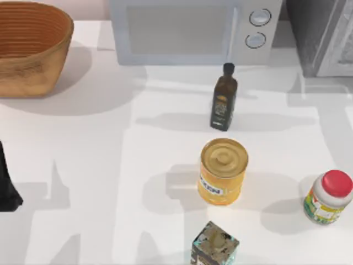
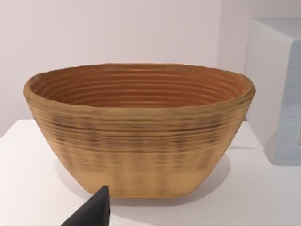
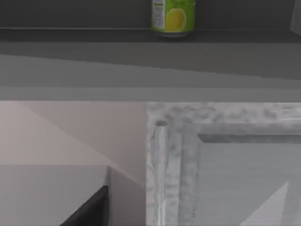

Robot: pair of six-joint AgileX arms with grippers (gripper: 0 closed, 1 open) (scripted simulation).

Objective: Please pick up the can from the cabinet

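Observation:
The can [image 1: 223,171], a green one with a lemon on it, stands upright on the cabinet's dark shelf. My left arm [image 1: 6,185] sits parked at the left edge, far from the can. A dark part of my left gripper [image 2: 91,213] points at a woven basket. A dark part of my right gripper [image 3: 89,211] faces a grey marbled door and a dark shelf, towards the can.
A dark bottle [image 1: 224,97] stands behind a yellow-orange tin, a patterned box [image 1: 215,245] in front, a red-capped jar [image 1: 329,197] to its right. The woven basket [image 1: 30,47] is back left, a microwave [image 1: 193,30] at the back. The green-and-yellow can [image 3: 173,18] sits on the shelf.

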